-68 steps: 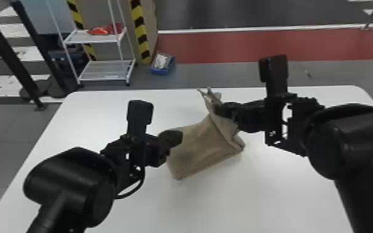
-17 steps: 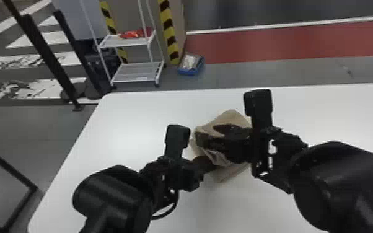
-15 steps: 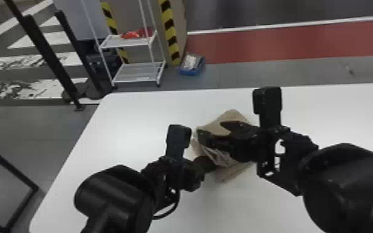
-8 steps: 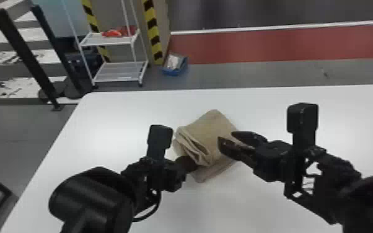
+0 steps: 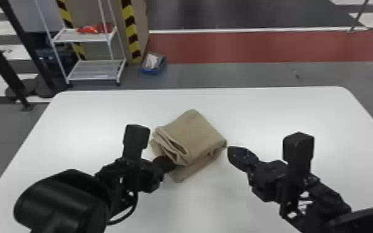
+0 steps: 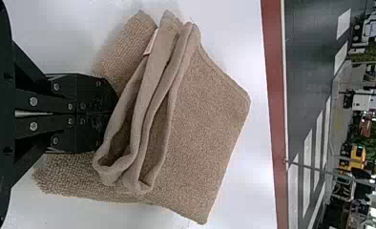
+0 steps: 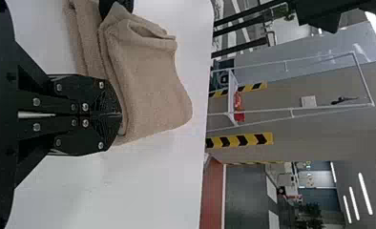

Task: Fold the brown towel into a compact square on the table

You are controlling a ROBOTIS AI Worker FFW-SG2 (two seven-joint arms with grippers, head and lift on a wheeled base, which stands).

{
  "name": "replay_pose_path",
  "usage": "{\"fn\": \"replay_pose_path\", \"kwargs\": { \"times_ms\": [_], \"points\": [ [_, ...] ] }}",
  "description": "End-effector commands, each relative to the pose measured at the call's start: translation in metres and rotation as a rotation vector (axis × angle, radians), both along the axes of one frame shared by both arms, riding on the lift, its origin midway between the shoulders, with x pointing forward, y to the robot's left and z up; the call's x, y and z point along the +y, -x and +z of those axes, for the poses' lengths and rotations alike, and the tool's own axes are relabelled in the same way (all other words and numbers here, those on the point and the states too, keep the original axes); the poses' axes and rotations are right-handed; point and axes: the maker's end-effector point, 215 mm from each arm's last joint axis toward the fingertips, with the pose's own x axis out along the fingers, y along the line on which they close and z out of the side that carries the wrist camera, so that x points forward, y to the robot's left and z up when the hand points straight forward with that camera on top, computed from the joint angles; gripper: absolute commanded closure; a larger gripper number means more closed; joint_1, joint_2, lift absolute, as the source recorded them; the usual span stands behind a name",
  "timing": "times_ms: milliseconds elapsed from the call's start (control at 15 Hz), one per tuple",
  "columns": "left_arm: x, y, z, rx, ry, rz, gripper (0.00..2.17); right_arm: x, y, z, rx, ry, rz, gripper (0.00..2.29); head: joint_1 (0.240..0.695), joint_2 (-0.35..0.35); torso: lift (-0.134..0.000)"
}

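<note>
Brown towel: folded in thick layers on the white table (image 5: pixel 102 105), between your two grippers; the towel (image 5: pixel 195 133) sits askew, one corner pointing away from you and the lower layer sticking out on your side.
Left gripper: your left gripper (image 5: pixel 172 164) is at the towel's near left edge; its fingers are closed together over the lower layer, tips right up against the rolled folds, with no cloth visible between them.
Open folds: they face your left gripper in loose loops, with a small sewn-in label (image 6: pixel 151 43) poking out.
Right gripper: your right gripper (image 5: pixel 230 150) is just beside the towel's right corner, fingers pressed together; you can't tell whether the tips touch the cloth.
Beyond the table: a white shelf rack (image 5: pixel 94 69) and a blue bin (image 5: pixel 153 70) stand on the floor.
</note>
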Motion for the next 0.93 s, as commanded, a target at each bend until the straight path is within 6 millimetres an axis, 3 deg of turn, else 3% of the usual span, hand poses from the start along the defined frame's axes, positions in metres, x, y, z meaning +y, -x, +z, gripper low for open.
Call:
{"fn": "replay_pose_path", "kwargs": {
  "times_ms": [0, 400, 733, 867],
  "points": [
    [-0.001, -0.001, 0.001, -0.013, -0.002, 0.006, 1.91, -0.008, -0.007, -0.020, 0.020, 0.019, -0.014, 2.11, 0.695, 0.040, -0.128],
    [-0.007, 0.009, 0.003, -0.013, 0.007, -0.004, 1.91, -0.015, -0.042, -0.027, 0.046, 0.009, -0.029, 2.11, 0.695, 0.020, -0.128],
    [-0.009, 0.023, 0.016, -0.023, 0.030, -0.013, 1.91, -0.001, -0.063, -0.033, 0.098, 0.022, -0.006, 2.10, 0.695, 0.017, -0.128],
    [-0.009, 0.026, 0.019, -0.026, 0.034, -0.016, 1.91, 0.007, -0.059, -0.038, 0.115, 0.012, 0.005, 2.10, 0.695, 0.023, -0.128]
  ]
}}
